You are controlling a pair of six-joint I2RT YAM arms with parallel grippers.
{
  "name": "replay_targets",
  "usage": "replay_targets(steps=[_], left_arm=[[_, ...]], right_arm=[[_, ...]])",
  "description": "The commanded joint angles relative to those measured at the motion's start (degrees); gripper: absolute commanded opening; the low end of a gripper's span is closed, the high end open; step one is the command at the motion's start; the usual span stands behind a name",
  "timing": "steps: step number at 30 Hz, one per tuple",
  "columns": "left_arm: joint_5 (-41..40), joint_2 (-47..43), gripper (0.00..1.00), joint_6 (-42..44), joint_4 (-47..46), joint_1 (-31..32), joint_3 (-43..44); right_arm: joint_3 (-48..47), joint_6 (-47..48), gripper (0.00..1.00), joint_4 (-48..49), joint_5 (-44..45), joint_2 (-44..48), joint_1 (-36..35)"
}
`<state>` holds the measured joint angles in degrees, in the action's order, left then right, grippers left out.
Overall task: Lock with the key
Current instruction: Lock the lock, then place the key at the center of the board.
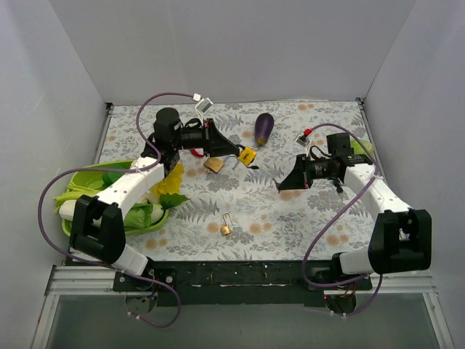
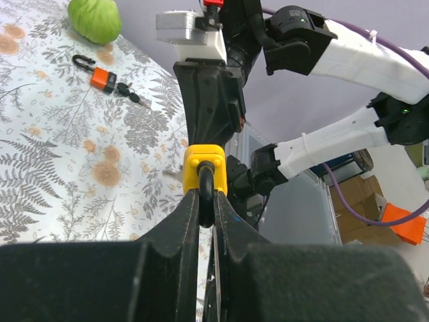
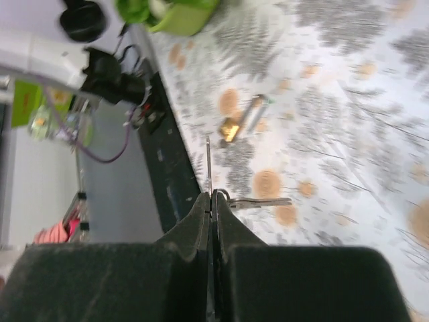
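My left gripper [image 1: 235,151] is shut on the black shackle of a yellow padlock [image 1: 248,155] and holds it above the table; in the left wrist view the fingertips [image 2: 190,208] pinch the shackle just under the yellow body [image 2: 204,161]. My right gripper [image 1: 282,185] is shut on a thin key [image 3: 208,161], whose blade sticks out past the fingertips, and a second key [image 3: 263,201] hangs from the same ring. The right gripper hovers to the right of the yellow padlock, a gap apart, facing it.
A brass padlock [image 1: 213,164] lies under the left gripper. A small brass padlock [image 1: 227,227] lies near the front edge. An eggplant [image 1: 264,127] lies at the back. An orange padlock with keys [image 2: 104,78] and a green vegetable [image 2: 95,19] lie at the right. A green basket [image 1: 73,227] of vegetables stands at the left.
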<state>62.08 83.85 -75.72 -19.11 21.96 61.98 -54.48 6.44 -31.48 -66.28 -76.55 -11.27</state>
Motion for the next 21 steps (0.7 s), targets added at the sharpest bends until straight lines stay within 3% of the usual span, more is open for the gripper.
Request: replay_targets(steps=[1,4,9,16,21], left_arm=[[-2.22,6.73,0.00,7.06,8.98,1.68,7.26],[-4.86,12.27,0.00,12.78,18.73,4.49,11.04],[-7.06,22.91,0.00,16.30,26.92,7.05,18.51],[-9.79,37.69,0.00,26.50,41.25,10.39,31.71],[-10.06,42.26,0.00,28.79,42.75,10.39,35.83]], right_arm=[[-0.11,-3.00,0.01,2.56,8.08,-4.12,6.24],[-0.45,-5.29,0.01,6.78,14.59,-6.58,7.40],[-2.91,-5.73,0.01,9.34,22.06,-12.28,7.75],[-5.99,-4.85,0.01,9.15,23.21,-20.21,9.07],[-6.86,-5.82,0.01,11.71,23.48,-23.90,9.42]])
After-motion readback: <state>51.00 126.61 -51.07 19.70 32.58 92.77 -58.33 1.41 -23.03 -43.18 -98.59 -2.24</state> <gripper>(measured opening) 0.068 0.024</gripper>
